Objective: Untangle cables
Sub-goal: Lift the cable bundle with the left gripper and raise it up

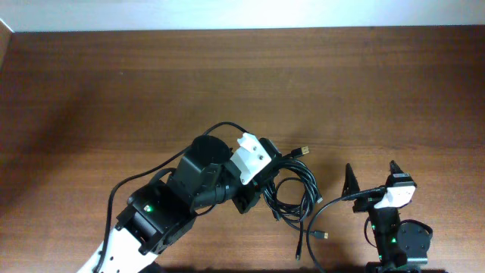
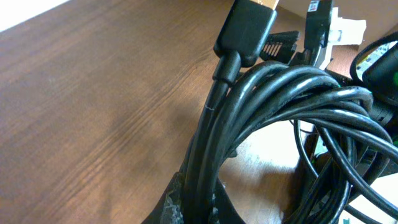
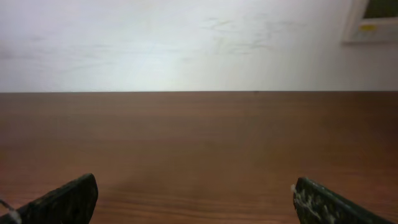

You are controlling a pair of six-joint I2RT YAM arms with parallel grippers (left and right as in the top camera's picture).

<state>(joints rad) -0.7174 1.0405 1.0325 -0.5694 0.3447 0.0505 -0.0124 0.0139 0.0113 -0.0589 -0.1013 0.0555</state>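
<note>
Several black cables (image 1: 297, 193) are clamped above the table (image 1: 151, 91) in a bunch by the left gripper (image 1: 263, 180), and their loose loops are spread toward the empty, wide-parted right gripper (image 1: 371, 178) just beside them.

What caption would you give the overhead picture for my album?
The left gripper shut on coiled black cables above a wooden table; the right gripper open beside them.

Left claw (image 2: 194, 202) mostly above cables (image 2: 280, 106)
</note>
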